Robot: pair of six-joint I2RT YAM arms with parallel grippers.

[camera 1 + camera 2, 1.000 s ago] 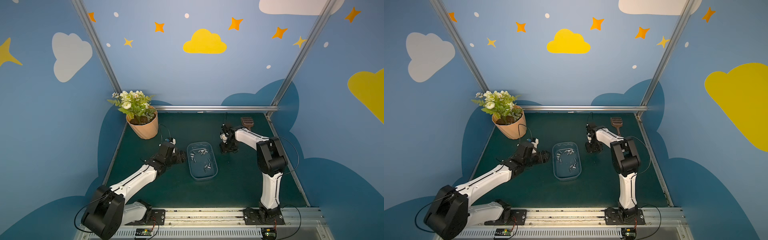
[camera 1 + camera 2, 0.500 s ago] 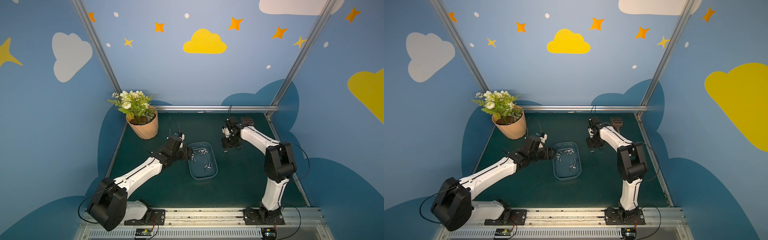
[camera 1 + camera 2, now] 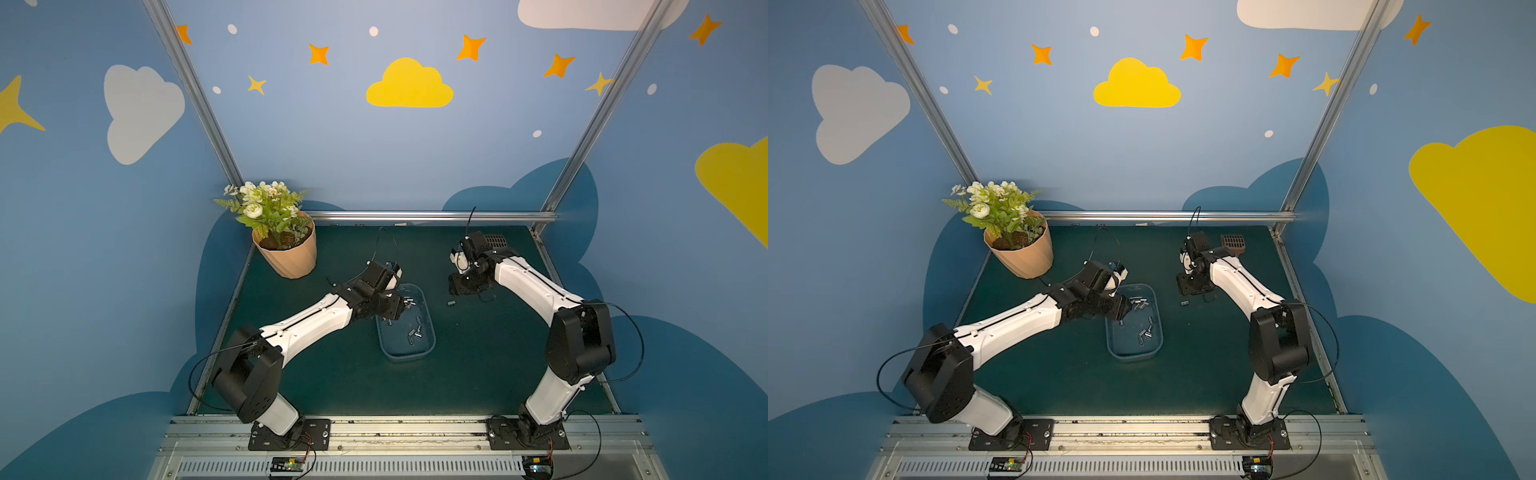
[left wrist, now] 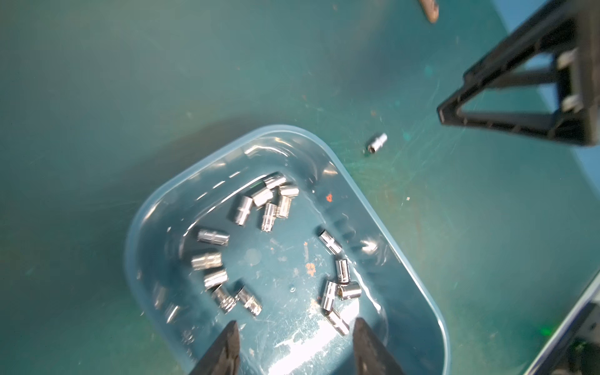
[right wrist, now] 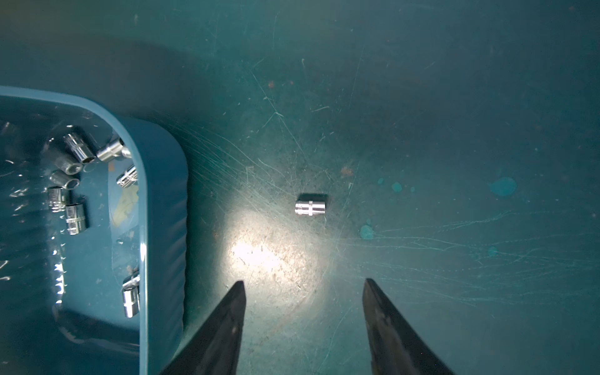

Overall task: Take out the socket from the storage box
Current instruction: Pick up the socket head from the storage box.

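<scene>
The storage box (image 3: pixel 409 357) (image 3: pixel 1133 355) is a bluish see-through tub in the middle of the green mat, with several chrome sockets (image 4: pixel 240 211) (image 5: pixel 75 217) lying in it. One socket (image 3: pixel 451 303) (image 3: pixel 1184 303) (image 5: pixel 310 208) (image 4: pixel 376 143) lies on the mat to the right of the box. My left gripper (image 3: pixel 390 309) (image 3: pixel 1121 309) (image 4: pixel 293 324) hangs open over the box's far left part with nothing between its fingers. My right gripper (image 3: pixel 457 286) (image 3: pixel 1185 286) (image 5: pixel 303 282) is open just behind the loose socket, holding nothing.
A peach flowerpot (image 3: pixel 286 257) with a plant stands at the back left. A brown slotted spatula (image 3: pixel 494 240) (image 3: pixel 1232 242) sits at the back right behind the right arm. A metal rail (image 3: pixel 415 216) borders the back of the mat.
My left arm has swung right from beside the box to over it, and its jaws have narrowed. My right arm's elbow has shifted right, while its gripper stays near the loose socket.
</scene>
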